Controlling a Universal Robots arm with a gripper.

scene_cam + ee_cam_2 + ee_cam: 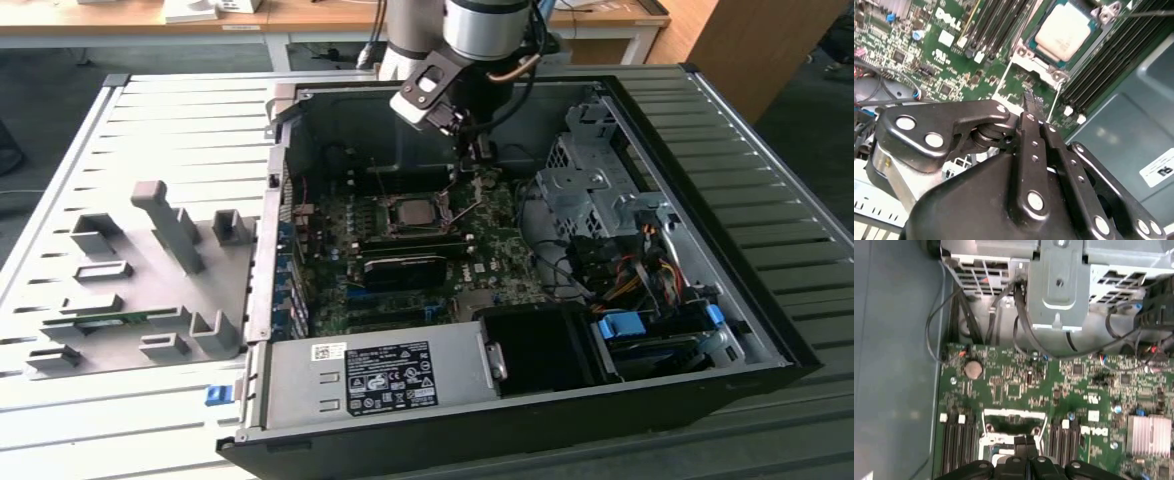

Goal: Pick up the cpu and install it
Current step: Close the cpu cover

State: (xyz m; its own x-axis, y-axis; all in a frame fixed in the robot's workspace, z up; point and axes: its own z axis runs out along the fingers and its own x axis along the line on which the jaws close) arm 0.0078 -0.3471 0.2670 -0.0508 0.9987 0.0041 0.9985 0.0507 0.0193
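The cpu (1063, 31) lies flat in its socket on the motherboard (949, 65), silver top up. The hand (1029, 98) hangs just beside that socket, clenched on nothing. The chip looks light, stiff and delicate underneath; its side edges seem the safest grip. White lettering is printed on the motherboard, and a sticker (391, 378) marks the power supply (294, 385) beside it.
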